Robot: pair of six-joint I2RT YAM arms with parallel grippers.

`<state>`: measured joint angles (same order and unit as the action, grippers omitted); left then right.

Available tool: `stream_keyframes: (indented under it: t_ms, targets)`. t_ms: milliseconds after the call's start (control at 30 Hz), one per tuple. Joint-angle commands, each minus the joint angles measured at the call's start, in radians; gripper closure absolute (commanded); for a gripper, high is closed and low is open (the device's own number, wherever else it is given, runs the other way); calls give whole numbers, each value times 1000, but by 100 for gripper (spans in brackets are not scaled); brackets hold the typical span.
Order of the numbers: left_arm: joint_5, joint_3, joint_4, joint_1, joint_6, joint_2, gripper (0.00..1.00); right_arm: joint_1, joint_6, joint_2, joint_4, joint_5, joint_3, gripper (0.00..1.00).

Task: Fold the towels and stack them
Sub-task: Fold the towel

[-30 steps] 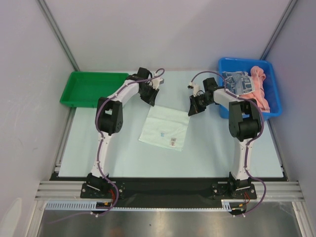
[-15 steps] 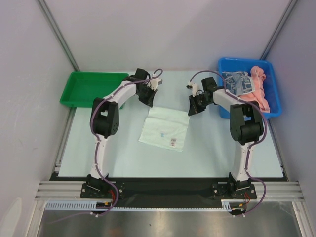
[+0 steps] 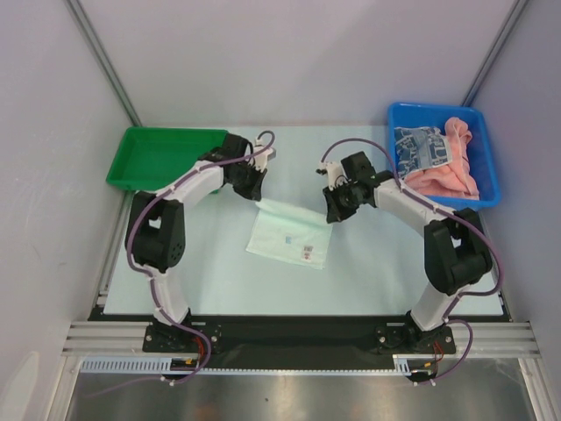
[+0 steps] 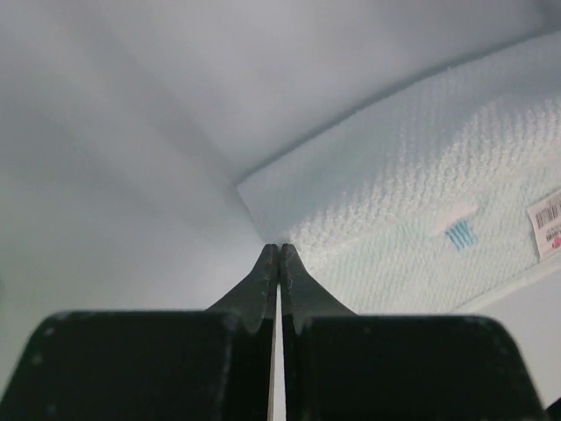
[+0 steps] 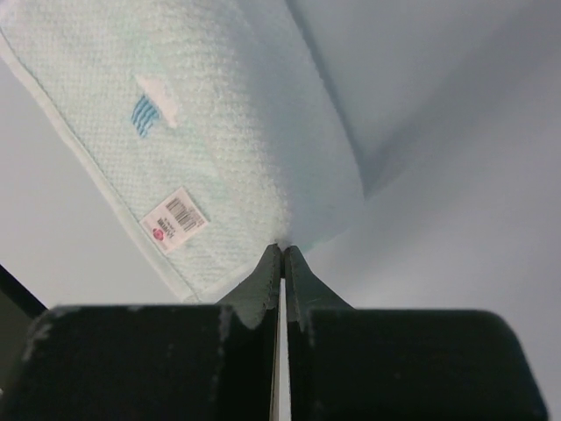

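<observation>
A white towel with a small blue motif and a barcode label lies in the middle of the table. My left gripper is shut on its far left corner. In the left wrist view the towel meets the closed tips of that gripper. My right gripper is shut on the far right corner. In the right wrist view the towel runs up from the closed tips of that gripper. The far edge looks slightly raised. A blue-patterned towel and a salmon-pink towel lie in the blue bin.
The blue bin stands at the far right of the table. An empty green tray stands at the far left. Grey walls close in the back and both sides.
Both arms have moved up with the towel's far corners. The towel's far edge has shifted slightly toward the near side.
</observation>
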<state>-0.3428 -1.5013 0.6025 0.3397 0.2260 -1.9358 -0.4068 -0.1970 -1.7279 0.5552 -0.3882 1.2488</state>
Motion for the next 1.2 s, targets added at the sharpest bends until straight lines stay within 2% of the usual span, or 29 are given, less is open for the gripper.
stream_keyframes:
  t_ms: [0,267,567,967,1033,1067,1133,1167]
  targets:
    - [14,99,-82,-2,-42,127,100,-27,54,79,0,63,-51,100]
    - [10,304,-109,2,-108,297,100,-102,157,186,-1,92,-192,100]
    - [34,464,-99,28,-186,373,100,-139,252,255,-17,112,-310,100]
    - [117,529,-83,58,-255,399,99,-196,352,260,-84,75,-387,100]
    - [120,526,-79,58,-260,397,97,-204,361,258,-93,74,-390,100]
    - [120,521,-76,58,-260,393,93,-207,363,258,-94,74,-390,99]
    - [128,517,-64,59,-264,387,87,-208,373,255,-90,69,-393,90]
    - [137,510,-50,62,-266,386,79,-207,375,255,-84,68,-390,86]
